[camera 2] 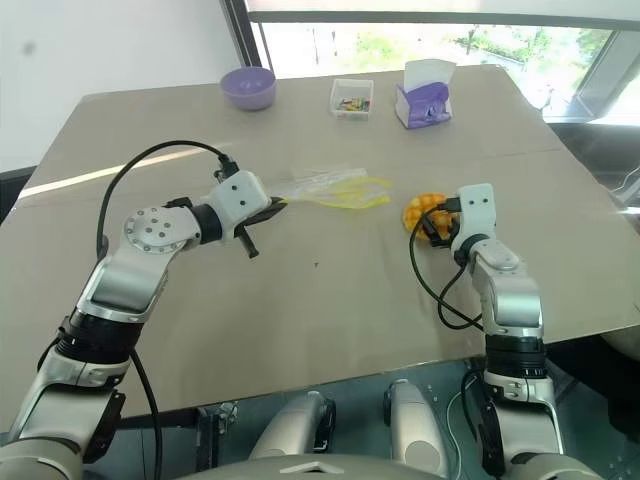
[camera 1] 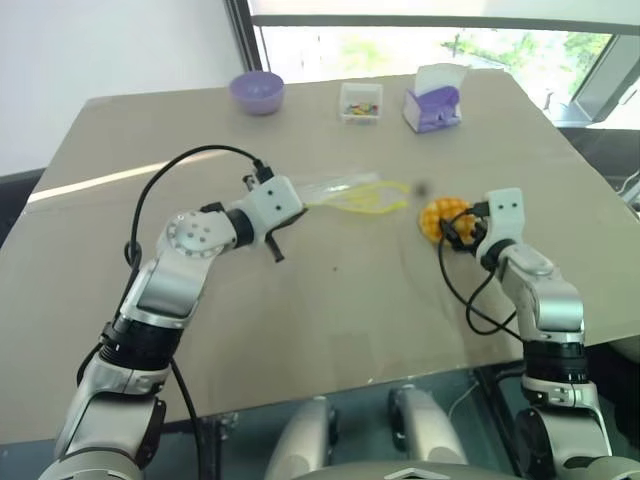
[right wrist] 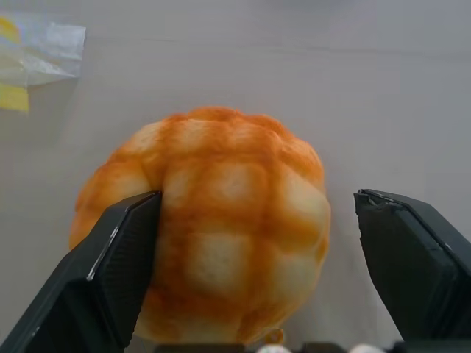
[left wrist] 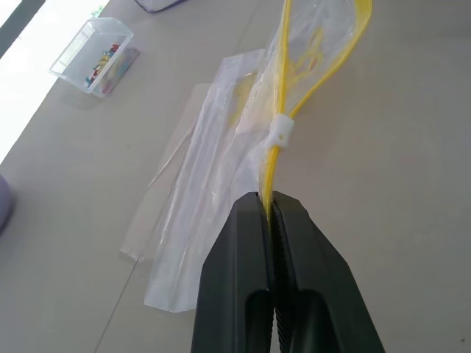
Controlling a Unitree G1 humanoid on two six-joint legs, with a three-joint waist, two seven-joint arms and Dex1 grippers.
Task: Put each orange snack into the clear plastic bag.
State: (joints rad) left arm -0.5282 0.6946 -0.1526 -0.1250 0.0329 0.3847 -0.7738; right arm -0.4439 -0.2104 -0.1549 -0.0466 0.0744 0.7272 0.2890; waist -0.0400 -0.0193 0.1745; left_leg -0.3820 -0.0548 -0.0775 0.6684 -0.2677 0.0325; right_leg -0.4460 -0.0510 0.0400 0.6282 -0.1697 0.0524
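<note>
Nearest to the robot, the right gripper (right wrist: 243, 272) stands with its fingers spread wide around the orange snack (right wrist: 213, 228), which sits on the table (camera 1: 330, 320) on the robot's right side. One finger touches the bun's side, while the other finger is clearly apart from it, so the bun is not yet held. To do this step well, I think the gripper should first centre itself on the bun and then close gently (the bun looks soft and could be squashed by a hard grip).

A little further, the left gripper (left wrist: 274, 220) is closed tightly on the yellow zip strip of the clear plastic bag (left wrist: 221, 184), and this edge is lifted from the table. The rest of the bag lies flat, stretching toward the middle of the table, near the bun but not touching it. The mouth seems only a little open, so the left arm should probably hold it higher and steady.

At the far edge stand a purple bowl (camera 1: 257, 92), a small clear box (camera 1: 360, 102) and a tissue box (camera 1: 434, 100).
</note>
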